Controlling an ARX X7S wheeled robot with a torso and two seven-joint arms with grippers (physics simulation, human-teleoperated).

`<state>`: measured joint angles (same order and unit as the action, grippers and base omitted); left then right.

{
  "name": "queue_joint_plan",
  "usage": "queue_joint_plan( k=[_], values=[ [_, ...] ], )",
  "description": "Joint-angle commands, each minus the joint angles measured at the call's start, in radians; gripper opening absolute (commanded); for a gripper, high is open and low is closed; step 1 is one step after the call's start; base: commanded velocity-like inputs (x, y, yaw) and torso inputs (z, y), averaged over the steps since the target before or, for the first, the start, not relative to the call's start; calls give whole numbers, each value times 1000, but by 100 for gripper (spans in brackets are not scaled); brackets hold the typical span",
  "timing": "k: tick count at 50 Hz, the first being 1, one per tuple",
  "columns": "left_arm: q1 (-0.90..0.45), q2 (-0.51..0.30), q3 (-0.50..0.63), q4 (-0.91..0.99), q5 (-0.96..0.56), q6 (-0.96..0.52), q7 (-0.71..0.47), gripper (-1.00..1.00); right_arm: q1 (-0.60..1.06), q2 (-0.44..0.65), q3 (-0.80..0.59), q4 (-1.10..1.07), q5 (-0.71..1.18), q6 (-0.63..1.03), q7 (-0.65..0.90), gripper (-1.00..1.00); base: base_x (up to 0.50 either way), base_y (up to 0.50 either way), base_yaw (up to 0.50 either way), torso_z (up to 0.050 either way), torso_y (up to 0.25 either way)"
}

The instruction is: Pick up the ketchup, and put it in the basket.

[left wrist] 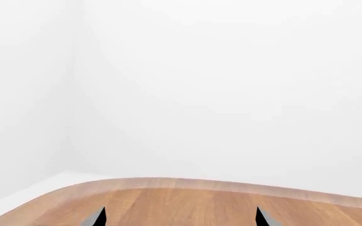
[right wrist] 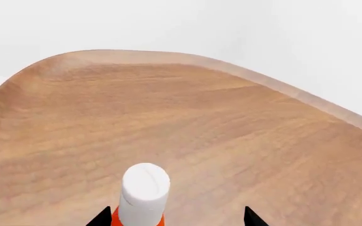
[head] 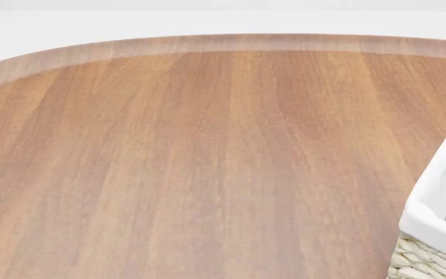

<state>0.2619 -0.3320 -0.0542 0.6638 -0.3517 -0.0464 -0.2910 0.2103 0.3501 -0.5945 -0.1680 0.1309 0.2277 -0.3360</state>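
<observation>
The ketchup [right wrist: 144,188] appears only in the right wrist view: a white screw cap with a sliver of orange-red shoulder below it. It stands between the tips of my right gripper [right wrist: 176,219], close to one finger, with a wide gap to the other. That gripper is open. My left gripper [left wrist: 179,219] is open too, over bare wood, with nothing between its fingers. The basket [head: 440,197], cream wicker with a white cloth liner, shows partly at the head view's lower right corner. Only a tiny black bit of an arm appears in the head view, at its lower left corner.
The round wooden table [head: 207,145] fills the head view, with its curved far edge [head: 223,42] against a white wall. The left wrist view looks past the table rim [left wrist: 187,183] at white walls and a room corner.
</observation>
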Motion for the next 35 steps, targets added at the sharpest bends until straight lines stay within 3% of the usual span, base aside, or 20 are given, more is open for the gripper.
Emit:
queue_joint_plan(
  k=[1,35],
  values=[
    [-15,2,9,-12,14,9,-5,100,50,-23,-19,45,11,21,-28,100,0,0,0,0,0],
    [39,-22,-15,51,-70,65,24,100,177,-177,-83,403,53,-45,-114,100,0,0,0,0,0]
  ],
)
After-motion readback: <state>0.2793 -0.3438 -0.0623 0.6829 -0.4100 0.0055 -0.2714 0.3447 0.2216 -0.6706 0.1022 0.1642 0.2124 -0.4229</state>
